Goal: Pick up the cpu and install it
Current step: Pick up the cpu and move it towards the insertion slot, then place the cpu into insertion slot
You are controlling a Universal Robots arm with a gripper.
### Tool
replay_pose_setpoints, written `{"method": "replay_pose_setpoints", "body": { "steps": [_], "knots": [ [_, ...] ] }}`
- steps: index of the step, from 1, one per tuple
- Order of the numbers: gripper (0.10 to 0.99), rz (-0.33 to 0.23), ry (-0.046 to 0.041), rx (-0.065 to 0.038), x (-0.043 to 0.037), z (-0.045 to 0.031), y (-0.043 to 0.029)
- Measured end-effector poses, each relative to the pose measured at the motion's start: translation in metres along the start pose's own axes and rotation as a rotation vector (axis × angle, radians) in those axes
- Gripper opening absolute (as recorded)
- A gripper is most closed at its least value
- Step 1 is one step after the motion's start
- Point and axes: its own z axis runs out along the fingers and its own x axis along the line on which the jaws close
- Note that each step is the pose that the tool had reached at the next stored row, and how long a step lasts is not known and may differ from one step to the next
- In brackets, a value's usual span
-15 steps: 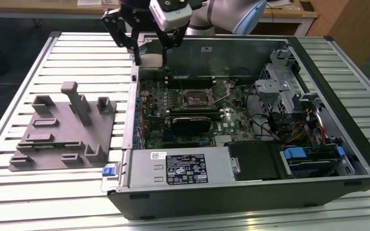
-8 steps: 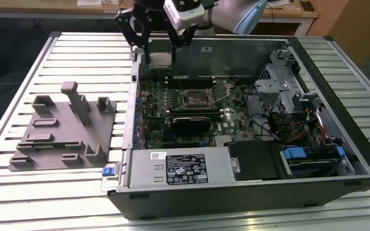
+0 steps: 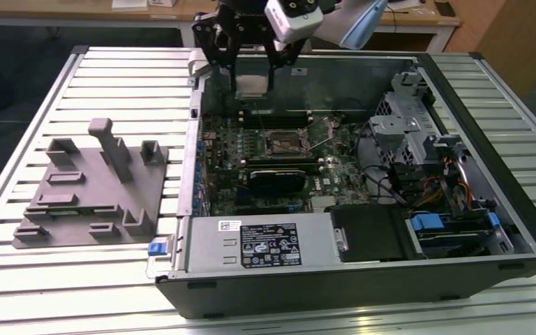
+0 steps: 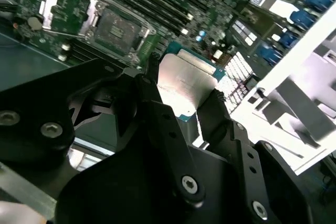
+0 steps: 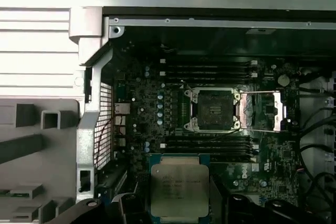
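Well apart from the socket point(image 3: 282, 143), outside the case point(image 3: 343, 289) on the exterior view's left, the grey tray point(image 3: 86, 188) sat on the slatted table point(image 3: 26, 279). Just off the socket, toward the grey tray's side, the gripper point(image 3: 252, 73) hung above the board. It pinched the cpu point(image 3: 252, 86) by two opposite edges, with the metal plate turned away from the board. That edge grip probably kept the contact side untouched and left the underside free to settle flat. The socket looked ready: its hinged frame point(image 5: 265, 111) lay swung open beside it and the seat was bare. On the exterior view's right of the socket stood the drive cage point(image 3: 407, 129).

The exterior view showed the chip held above the board. The second wrist view made plain what that one left vague: the black fingers point(image 4: 220, 119) were clamped on the chip's sides. The first wrist view showed the chip short of the socket, not yet over it, with its edges roughly square to the socket's.
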Motion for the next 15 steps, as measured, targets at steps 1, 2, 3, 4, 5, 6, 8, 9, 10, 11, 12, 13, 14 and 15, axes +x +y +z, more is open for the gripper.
{"method": "replay_pose_setpoints", "body": {
  "steps": [1,2,3,4,5,6,8,9,10,11,12,13,14,15],
  "knots": [
    [0.541,0.0,-0.0001,0.0,-0.0044,0.0006,0.0003],
    [0.541,0.0,-0.0001,0.0,-0.0092,0.0013,0.0006],
    [0.541,0.0,-0.0001,0.0,-0.0138,0.0019,0.001],
    [0.541,0.0,-0.0001,0.0,-0.0183,0.0025,0.0013],
    [0.541,0.0,-0.0001,0.0,-0.0228,0.0031,0.0015],
    [0.541,0.0,-0.0001,0.0,-0.027,0.0036,0.0019],
    [0.541,0.0,-0.0001,0.0,-0.0353,0.0045,0.0028],
    [0.541,0.0,-0.0001,0.0,-0.0392,0.0049,0.0032],
    [0.541,0.001,-0.0001,0.0,-0.0417,0.0052,0.0033],
    [0.541,0.002,-0.0002,0.001,-0.0441,0.0054,0.0034],
    [0.541,0.004,-0.0003,0.002,-0.0458,0.0054,0.0034],
    [0.541,0.006,-0.0004,0.003,-0.0473,0.0054,0.0034],
    [0.541,0.009,-0.0006,0.004,-0.0487,0.0055,0.0034],
    [0.541,0.012,-0.0008,0.005,-0.0499,0.0056,0.0034]
  ]
}}
